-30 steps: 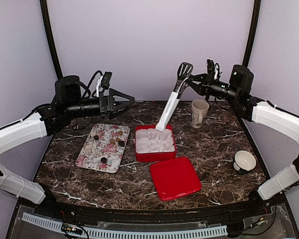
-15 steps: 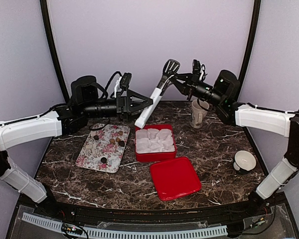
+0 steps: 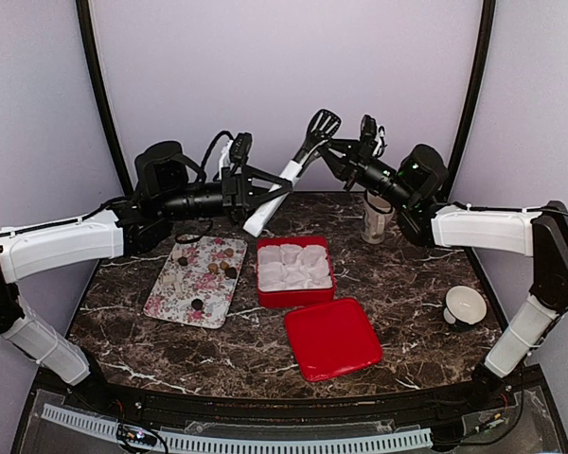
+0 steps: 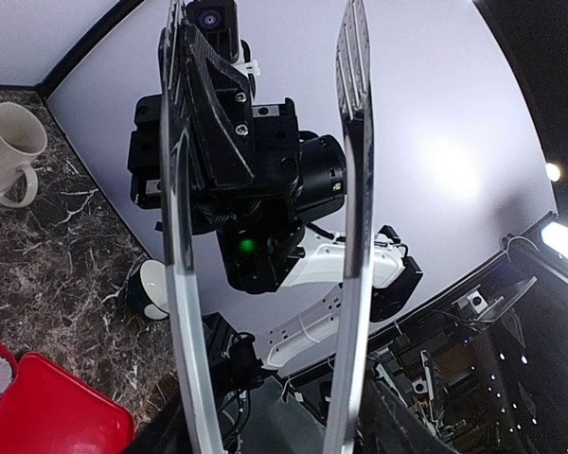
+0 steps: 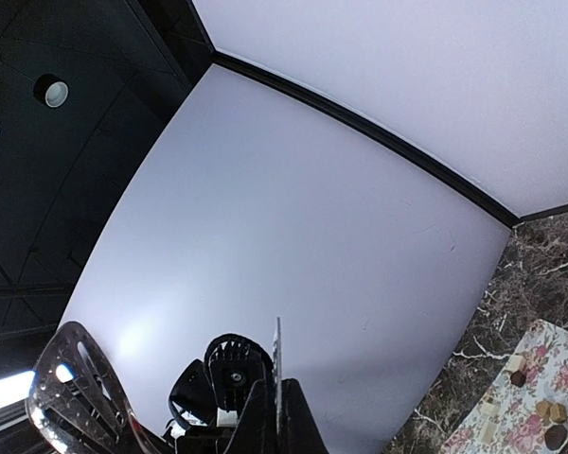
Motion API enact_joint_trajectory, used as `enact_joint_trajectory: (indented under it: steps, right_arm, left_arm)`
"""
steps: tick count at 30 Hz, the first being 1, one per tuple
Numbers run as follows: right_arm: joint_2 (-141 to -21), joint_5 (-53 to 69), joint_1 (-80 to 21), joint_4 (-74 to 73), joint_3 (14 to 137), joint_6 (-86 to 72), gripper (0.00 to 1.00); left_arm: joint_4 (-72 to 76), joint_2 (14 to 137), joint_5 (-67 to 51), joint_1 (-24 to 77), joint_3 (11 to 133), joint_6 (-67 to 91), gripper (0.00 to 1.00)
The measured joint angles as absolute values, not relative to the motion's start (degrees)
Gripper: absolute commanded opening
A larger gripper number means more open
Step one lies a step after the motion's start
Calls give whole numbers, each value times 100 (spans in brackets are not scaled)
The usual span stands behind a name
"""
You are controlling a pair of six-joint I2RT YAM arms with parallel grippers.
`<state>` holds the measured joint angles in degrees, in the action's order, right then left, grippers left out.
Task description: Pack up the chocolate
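Between the jaws of the left gripper [image 3: 268,194], high over the rear of the table [image 3: 407,274], the white handle end of a pair of tongs [image 3: 288,174] is seen. Those jaws stand part-way apart on either side of it, and whether it is pressed yet cannot be told. Farther along, near the slotted head, the tongs are clamped by the right gripper [image 3: 329,151], whose jaws are fully closed on them.

A handover of the tool from right to left is judged to be the step in hand, and it is only a preparation: no chocolate is seen in the box. Well below the left jaws, toward that arm's own side, the chocolate [image 3: 229,271] lies as small dark and tan balls scattered on a floral tray [image 3: 170,301]. Below and between both pairs of jaws the red box [image 3: 293,296] is set open, lined in white, with its lid [image 3: 333,339] nearer the bases.

Next, a firm hold by the left jaws is called for before the right ones are released. The tongs must then be lowered, head first, to the tray.
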<state>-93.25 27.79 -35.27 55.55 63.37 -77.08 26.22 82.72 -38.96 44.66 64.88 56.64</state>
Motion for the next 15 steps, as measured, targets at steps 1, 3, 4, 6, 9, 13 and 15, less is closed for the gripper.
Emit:
enact_joint_trajectory:
  steps: [1,3,4,6,9,13,15]
  right_arm:
    - [-9343,2751,-3542,5601,6337,-7717,0]
    - [-9380,2709,-3564,5680,6337,-7728,0]
    - [-9397,2687,-3573,5710,6335,-7725,0]
    - [-9402,2663,-3581,5725,6333,-7706,0]
    - [-9402,2611,-3601,5725,6333,-7644,0]
    - [-9402,2528,-3618,5741,6274,-7542,0]
    - [-9402,2486,-3621,5745,6237,-7516,0]
  left_arm:
    - [2644,8272,-3896,4466,6488,5684,56]
    - [2655,8272,-3892,4462,6488,5721,55]
    - [2655,8278,-3887,4456,6488,5743,55]
    - [2652,8294,-3883,4451,6488,5769,54]
    - [2652,8315,-3883,4451,6488,5791,54]
    - [2652,8348,-3885,4451,6488,5830,56]
    - [2648,8370,-3883,4451,6488,5870,54]
